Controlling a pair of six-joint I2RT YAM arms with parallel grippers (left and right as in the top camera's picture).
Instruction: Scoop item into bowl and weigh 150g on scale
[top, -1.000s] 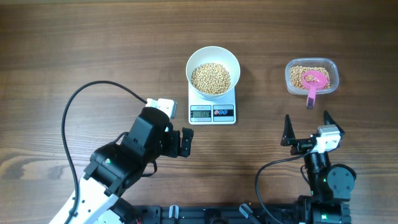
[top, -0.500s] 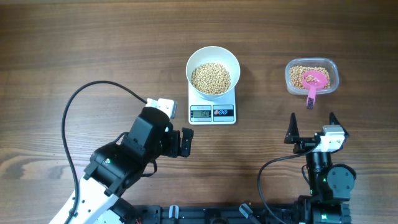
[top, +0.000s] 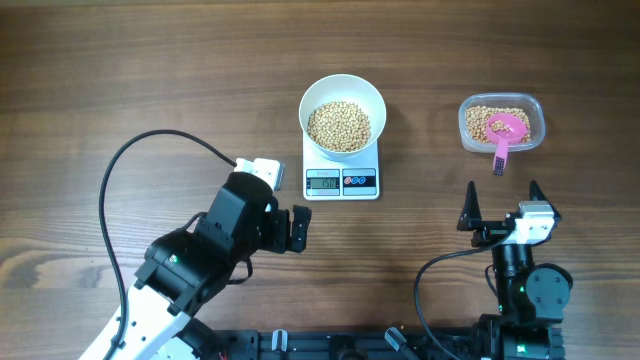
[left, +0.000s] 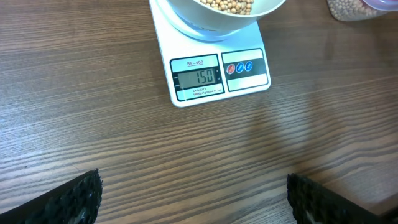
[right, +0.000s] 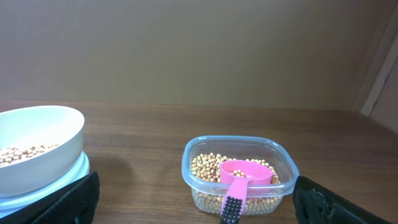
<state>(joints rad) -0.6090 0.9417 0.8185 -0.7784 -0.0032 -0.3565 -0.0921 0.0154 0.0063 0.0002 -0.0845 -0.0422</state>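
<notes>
We've got the beans (top: 339, 125) in the bowl (top: 343, 87) sitting on the scale (left: 196, 76) so it reads 150, scoop (right: 244, 172) resting in the tub (right: 189, 165), both sets of jaws wide apart, holding nothing

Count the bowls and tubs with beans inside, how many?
2. The white bowl sits on the scale; the clear tub, with a pink scoop lying in it, stands to the scale's right. None seems hidden.
</notes>
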